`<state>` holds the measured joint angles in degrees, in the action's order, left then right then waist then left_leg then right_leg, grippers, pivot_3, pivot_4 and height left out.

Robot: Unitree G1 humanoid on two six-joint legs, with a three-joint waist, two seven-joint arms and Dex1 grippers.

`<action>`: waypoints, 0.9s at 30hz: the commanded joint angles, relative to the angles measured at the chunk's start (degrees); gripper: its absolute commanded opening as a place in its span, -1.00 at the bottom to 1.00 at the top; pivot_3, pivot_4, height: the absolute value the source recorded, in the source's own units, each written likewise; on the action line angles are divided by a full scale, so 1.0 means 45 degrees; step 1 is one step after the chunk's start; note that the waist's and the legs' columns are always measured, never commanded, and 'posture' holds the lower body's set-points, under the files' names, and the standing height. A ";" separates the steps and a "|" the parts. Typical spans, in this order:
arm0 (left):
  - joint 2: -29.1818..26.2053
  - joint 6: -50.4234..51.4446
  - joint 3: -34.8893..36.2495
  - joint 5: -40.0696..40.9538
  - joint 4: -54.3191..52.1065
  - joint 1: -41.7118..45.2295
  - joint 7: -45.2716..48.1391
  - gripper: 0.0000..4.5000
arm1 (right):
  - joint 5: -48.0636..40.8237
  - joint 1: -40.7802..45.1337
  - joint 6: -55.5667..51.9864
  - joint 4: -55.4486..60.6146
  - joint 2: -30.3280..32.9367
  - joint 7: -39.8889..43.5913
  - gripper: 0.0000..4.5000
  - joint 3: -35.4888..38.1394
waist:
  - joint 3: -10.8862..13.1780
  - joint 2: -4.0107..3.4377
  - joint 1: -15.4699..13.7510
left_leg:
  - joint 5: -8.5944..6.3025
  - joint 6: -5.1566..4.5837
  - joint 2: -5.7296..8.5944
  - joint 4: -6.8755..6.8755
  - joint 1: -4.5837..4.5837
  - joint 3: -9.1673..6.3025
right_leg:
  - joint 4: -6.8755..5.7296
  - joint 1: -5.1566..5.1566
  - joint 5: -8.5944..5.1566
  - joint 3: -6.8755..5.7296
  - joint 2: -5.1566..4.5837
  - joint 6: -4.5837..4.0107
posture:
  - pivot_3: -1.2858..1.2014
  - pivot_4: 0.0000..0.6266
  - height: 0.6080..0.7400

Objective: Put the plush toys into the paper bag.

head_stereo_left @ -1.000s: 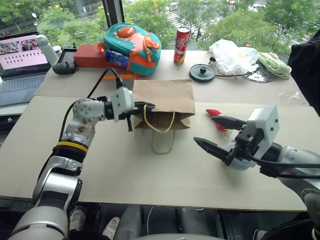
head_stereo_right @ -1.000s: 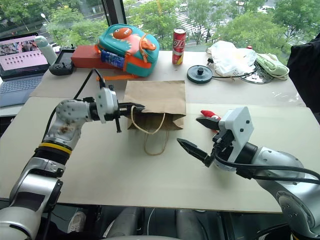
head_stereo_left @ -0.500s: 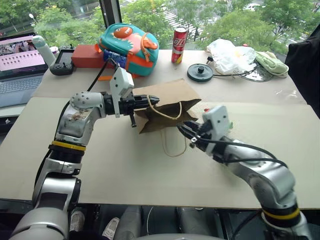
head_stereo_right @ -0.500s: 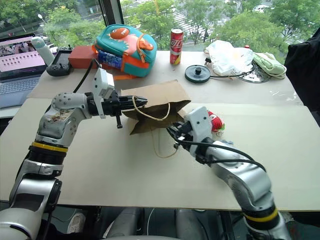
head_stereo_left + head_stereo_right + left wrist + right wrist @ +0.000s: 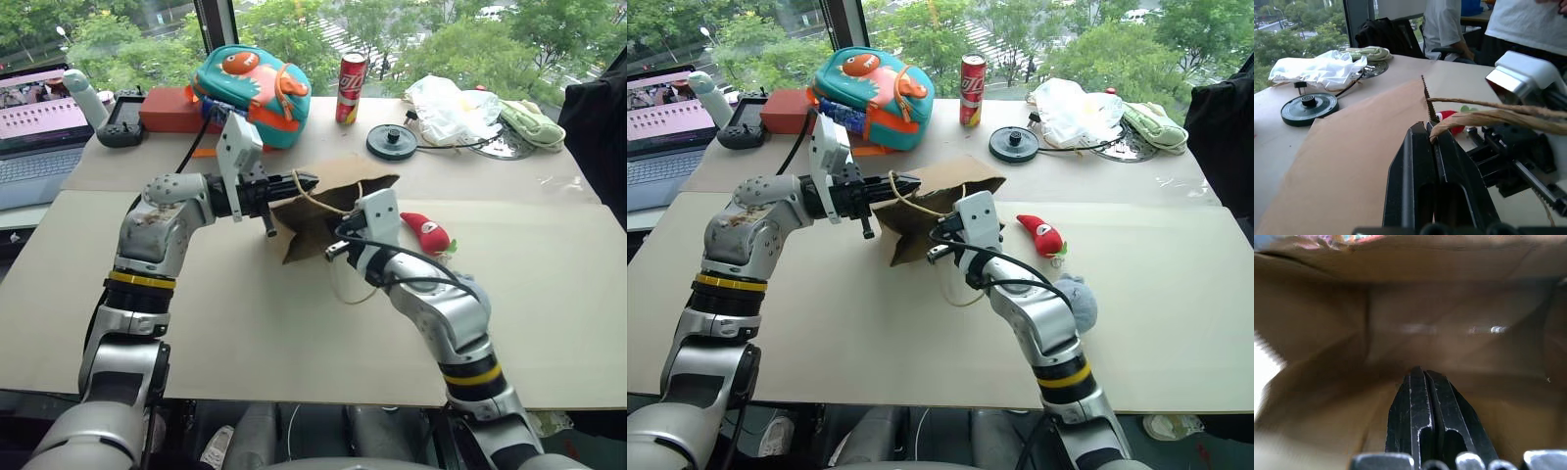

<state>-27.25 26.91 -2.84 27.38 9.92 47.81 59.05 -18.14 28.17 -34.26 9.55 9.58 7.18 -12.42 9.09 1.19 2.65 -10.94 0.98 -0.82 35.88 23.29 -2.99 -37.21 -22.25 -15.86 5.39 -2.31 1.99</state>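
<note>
The brown paper bag lies on the table with its mouth raised and facing me. My left gripper is shut on the bag's top rim at a cord handle and holds it up. My right gripper is shut and empty, and its fingers reach into the bag's mouth, with brown paper on all sides. The red plush toy lies on the table just right of the bag. The round grey-blue plush toy sits nearer me, behind my right forearm.
Along the far edge stand a teal backpack, a red can, a black disc and a white plastic bag. A laptop and a controller sit far left. People sit beyond the table's right side.
My right arm swung in from the right, its gripper closing, and it entered the bag's mouth. My left gripper lifted the rim, so the bag tilted up and opened.
</note>
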 commanded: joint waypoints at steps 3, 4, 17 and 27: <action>0.0223 0.0805 0.0655 0.0580 -0.0353 0.0597 -0.0308 -1.00 | 0.0787 0.0148 0.1186 -0.1712 -0.0687 0.0292 -0.97 0.0203 | 0.0000 0.0000 0.0002 | 0.0000 0.0000 0.0000 -0.0005 0.0006 -0.0003 | 0.0002 -0.0003 0.0001 -0.0001 -0.0002 -0.0002 | 0.03 -0.52 0.98; 0.0230 0.0872 0.0689 0.0606 -0.0367 0.0628 -0.0337 -1.00 | 0.0875 0.0099 0.1125 -0.1853 -0.0752 0.0313 -0.97 0.0169 | 0.0000 0.0000 0.0000 | 0.0000 0.0000 0.0001 -0.0007 0.0008 -0.0003 | 0.0002 -0.0005 0.0002 0.0000 -0.0003 -0.0004 | 0.03 -0.52 0.98; 0.0230 0.1113 0.0971 0.0706 -0.0428 0.0577 -0.0547 -1.00 | 0.1554 -0.1075 -0.1038 -0.1081 -0.0589 0.1058 -0.97 -0.0501 | 0.0000 -0.0001 0.0006 | 0.0000 0.0000 0.0001 -0.0008 0.0002 -0.0004 | 0.0000 -0.0006 0.0003 0.0000 -0.0005 -0.0004 | 0.03 -0.52 0.98; 0.0285 0.1083 0.0943 0.0639 -0.0570 0.0297 -0.0442 -1.00 | 0.1477 -0.0895 -0.1599 0.0368 -0.0610 0.0861 -0.97 0.0300 | 0.0000 -0.0001 -0.0001 | 0.0000 0.0001 0.0002 -0.0008 0.0003 -0.0005 | 0.0000 -0.0006 0.0002 0.0000 -0.0005 -0.0004 | 0.03 -0.52 0.98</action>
<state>-25.76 32.41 0.18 29.38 9.79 48.99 56.93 -11.15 23.51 -41.41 5.91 6.71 11.16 -13.17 9.09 1.19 2.64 -10.95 0.98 -0.81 35.85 23.31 -3.01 -37.21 -22.28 -15.85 5.39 -2.33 1.97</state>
